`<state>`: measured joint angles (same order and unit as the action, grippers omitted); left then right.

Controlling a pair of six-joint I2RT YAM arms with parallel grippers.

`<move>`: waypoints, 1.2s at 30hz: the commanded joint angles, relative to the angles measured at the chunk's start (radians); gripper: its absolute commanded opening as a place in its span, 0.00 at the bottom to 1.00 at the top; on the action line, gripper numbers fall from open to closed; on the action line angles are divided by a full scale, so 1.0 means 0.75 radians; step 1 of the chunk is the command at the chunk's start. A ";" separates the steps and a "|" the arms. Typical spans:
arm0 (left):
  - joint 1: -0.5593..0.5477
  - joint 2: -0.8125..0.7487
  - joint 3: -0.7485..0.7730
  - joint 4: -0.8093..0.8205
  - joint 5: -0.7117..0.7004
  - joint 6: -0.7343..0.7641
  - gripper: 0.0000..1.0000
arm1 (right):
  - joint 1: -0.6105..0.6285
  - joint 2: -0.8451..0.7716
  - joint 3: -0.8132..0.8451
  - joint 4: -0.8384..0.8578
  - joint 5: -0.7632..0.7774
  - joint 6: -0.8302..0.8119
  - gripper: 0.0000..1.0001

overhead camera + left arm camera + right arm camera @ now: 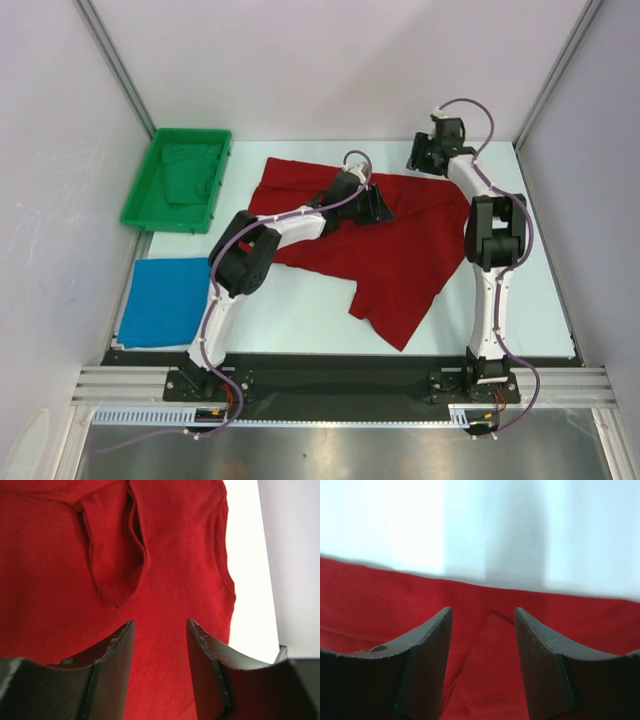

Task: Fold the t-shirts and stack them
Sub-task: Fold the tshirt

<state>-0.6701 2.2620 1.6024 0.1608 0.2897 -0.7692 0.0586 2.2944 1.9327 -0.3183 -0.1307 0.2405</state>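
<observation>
Two shirts are lying on the white table (530, 300): the deep red cloth t-shirt (400, 260) is sprawling rumpled mid-table, the bright blue cloth t-shirt (165, 300) is sitting folded near left. I am watching my left gripper (160, 625) hovering over red cloth, jaws parted, gripping nothing; my right gripper (482, 612) is hanging at its far edge, likewise.

We see matt, soft red shirt (400, 260) cloth, creased; at eight o'clock smooth blue shirt (165, 300) cloth; at ten o'clock a glossy plastic bin (165, 224); scuffed matt black fingers (117, 650).
</observation>
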 commanded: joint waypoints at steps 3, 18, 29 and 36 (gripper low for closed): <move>-0.006 0.076 0.101 -0.098 -0.057 0.085 0.53 | 0.073 0.103 0.149 -0.160 0.172 -0.222 0.57; -0.019 0.173 0.201 -0.135 -0.065 0.085 0.43 | 0.131 0.160 0.129 -0.134 0.330 -0.355 0.39; -0.019 0.216 0.254 -0.145 -0.069 0.068 0.39 | 0.131 0.199 0.174 -0.107 0.287 -0.372 0.37; -0.011 0.220 0.279 -0.161 -0.075 0.077 0.43 | 0.131 0.209 0.196 -0.115 0.260 -0.353 0.32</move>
<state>-0.6781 2.4092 1.7706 0.0544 0.2459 -0.7246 0.1535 2.4390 2.0338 -0.4213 0.0795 -0.0196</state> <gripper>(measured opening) 0.436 0.330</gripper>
